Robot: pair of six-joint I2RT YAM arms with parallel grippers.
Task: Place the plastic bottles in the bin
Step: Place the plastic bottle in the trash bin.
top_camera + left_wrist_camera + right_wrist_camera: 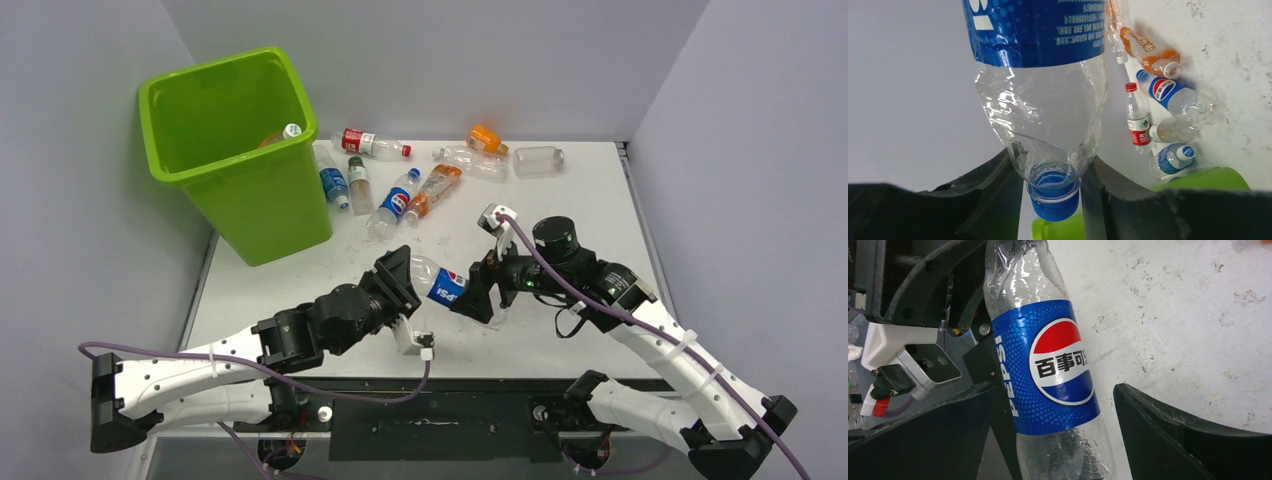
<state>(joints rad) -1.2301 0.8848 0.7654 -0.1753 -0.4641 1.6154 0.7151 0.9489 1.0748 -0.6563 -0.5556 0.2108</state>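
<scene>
The left gripper [402,281] was clamped on the neck of a clear Pepsi bottle [441,284], its fingers [993,200] pressed in just above the blue cap [1054,200]. The bottle was held in the air above the middle of the white table [590,210], towards the near edge, with its cap to the left and its base to the right. The right gripper [480,292] sat around the base end with its jaws wide apart, one on each side of the blue label [1048,367] and neither touching it. The lime-green bin [270,210] stood at the far left, well apart from the held bottle, with a white-capped bottle [284,134] inside. A scatter of loose bottles [395,203] lay along the far side, right of the bin.
</scene>
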